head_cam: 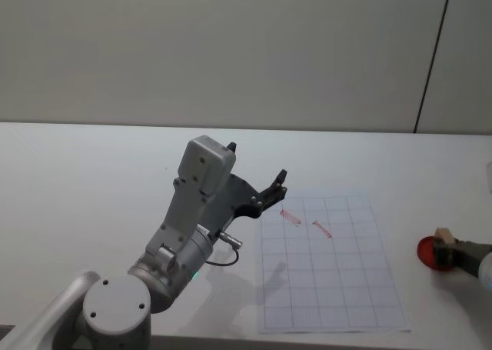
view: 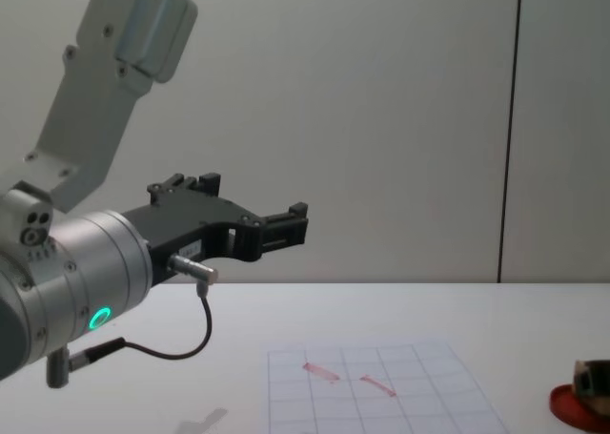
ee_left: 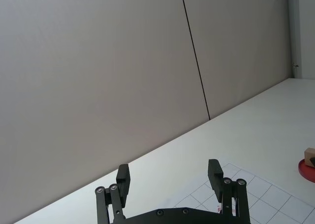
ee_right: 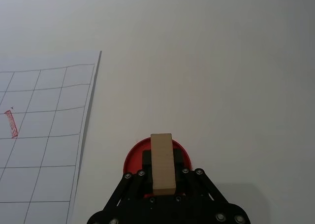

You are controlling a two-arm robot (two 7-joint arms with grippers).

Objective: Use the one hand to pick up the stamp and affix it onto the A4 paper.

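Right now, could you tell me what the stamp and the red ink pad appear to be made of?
The stamp looks like bare wood: a matte, pale tan block with square edges. The ink pad is probably plastic: uniform red, smooth round rim.

Left arm (head_cam: 173, 238): silver-grey, folded at the elbow, forearm rising up and forward.
Left wrist: green-lit ring (view: 98, 317) glowing on the round joint behind the tool.
Left gripper (ee_left: 169, 177): black, held high in the air, pointing forward and roughly level; jaws spread wide.
Left fingers (ee_left: 215, 171): two, parallel, well apart.
Right arm (head_cam: 470, 254): silver-grey forearm, low, reaching inward.
Right gripper (ee_right: 162, 160): black, lowered, jaws closed on the stamp (ee_right: 162, 167), one finger against each long side, the block's end reaching past the fingertips.
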